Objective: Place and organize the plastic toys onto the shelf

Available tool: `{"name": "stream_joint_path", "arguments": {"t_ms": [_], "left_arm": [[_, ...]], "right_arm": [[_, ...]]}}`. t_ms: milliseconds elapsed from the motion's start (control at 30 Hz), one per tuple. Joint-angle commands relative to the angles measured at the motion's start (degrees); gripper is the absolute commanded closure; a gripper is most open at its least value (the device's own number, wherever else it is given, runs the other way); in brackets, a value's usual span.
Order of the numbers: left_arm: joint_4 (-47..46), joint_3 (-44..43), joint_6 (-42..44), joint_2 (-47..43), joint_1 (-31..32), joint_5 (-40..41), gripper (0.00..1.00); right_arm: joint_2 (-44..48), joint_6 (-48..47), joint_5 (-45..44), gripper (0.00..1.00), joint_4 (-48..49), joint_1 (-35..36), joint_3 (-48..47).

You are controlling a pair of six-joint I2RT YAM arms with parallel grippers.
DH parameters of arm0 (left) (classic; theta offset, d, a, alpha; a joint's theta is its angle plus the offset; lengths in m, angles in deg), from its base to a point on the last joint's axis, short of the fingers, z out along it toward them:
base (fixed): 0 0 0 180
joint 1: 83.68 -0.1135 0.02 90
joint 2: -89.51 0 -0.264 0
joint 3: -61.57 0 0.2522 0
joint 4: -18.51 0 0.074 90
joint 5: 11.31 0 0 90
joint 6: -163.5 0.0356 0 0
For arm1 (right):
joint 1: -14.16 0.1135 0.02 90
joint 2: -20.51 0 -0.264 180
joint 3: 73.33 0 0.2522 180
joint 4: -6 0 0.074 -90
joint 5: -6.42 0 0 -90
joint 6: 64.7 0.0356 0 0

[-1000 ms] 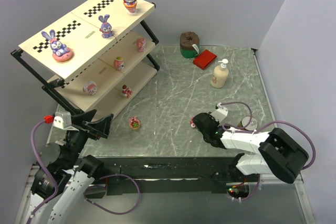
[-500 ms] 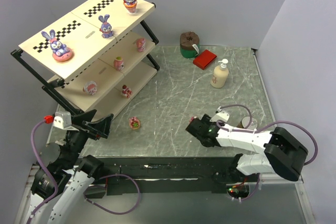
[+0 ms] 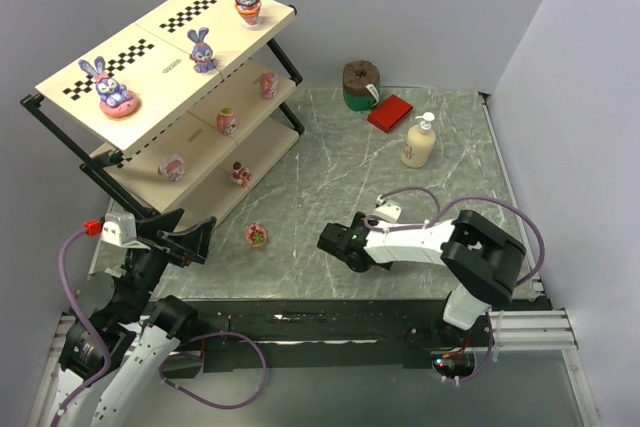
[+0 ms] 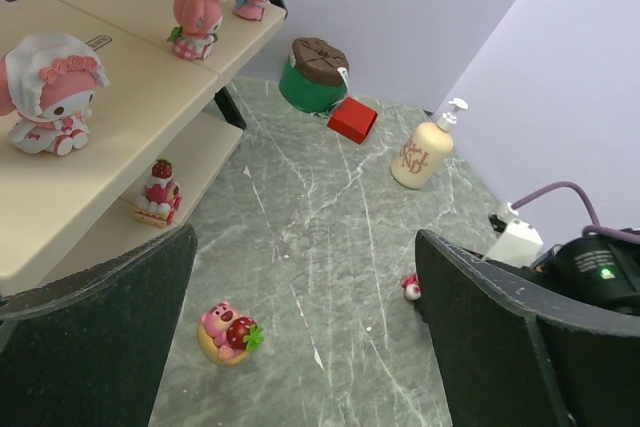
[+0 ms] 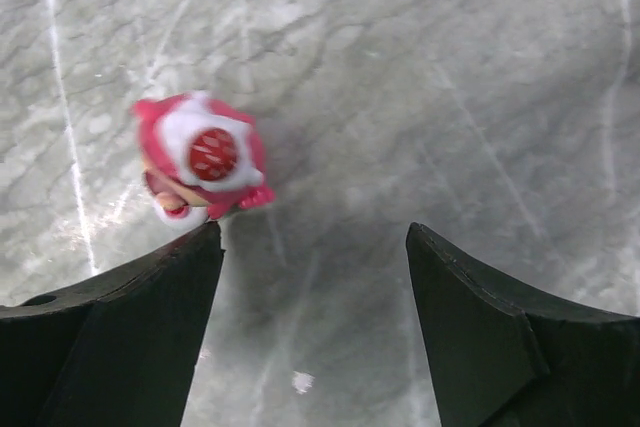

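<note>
The shelf stands at the far left with several plastic toys on its three boards, among them purple bunnies on the checkered top. A pink bear toy with a strawberry lies on the table in front of the shelf. A small red-and-white toy lies on the marble just beyond my right gripper's left fingertip, outside the jaws. My right gripper is open and empty, low over the table. My left gripper is open and empty near the shelf's front corner.
At the back of the table stand a green tin can with a brown lid, a red box and a cream pump bottle. The shelf's black frame legs reach onto the table. A white connector and purple cable ride on the right arm.
My right gripper has opened from shut and swung left across the table. The small red toy now lies free by its left fingertip. The left arm has not moved.
</note>
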Motion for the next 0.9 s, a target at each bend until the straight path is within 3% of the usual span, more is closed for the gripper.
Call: {"name": "stream_joint_path", "arguments": {"t_ms": [0,167,267,433,667,833,867], "left_arm": [[-1.7,0.1,0.1,-7.2,0.0,-0.4,0.04],[-1.7,0.2,0.1,-7.1,0.0,-0.5,0.04],[-1.8,0.1,0.2,-6.8,0.0,-0.7,0.04],[-1.7,0.1,0.3,-6.7,0.0,-0.6,0.04],[-1.8,0.1,0.3,-6.5,0.0,-0.8,0.04],[-1.7,0.1,0.2,-6.7,0.0,-0.6,0.04],[-1.7,0.1,0.2,-6.8,0.0,-0.5,0.04]], "right_arm": [[-3.2,-3.1,-2.6,0.17,3.3,-1.9,-3.3],[-4.3,-7.1,-0.3,0.13,8.1,-2.4,-3.1],[-5.3,-6.5,-0.5,0.04,7.2,-2.7,-4.4],[-4.7,-9.4,-0.1,0.04,10.5,-5.9,-4.6],[-2.7,-15.7,-1.0,0.2,19.4,-8.5,-0.7],[-3.1,-30.1,3.8,0.32,34.9,-10.9,3.1],[-3.1,-32.5,4.7,0.47,40.8,-11.0,4.9]]}}
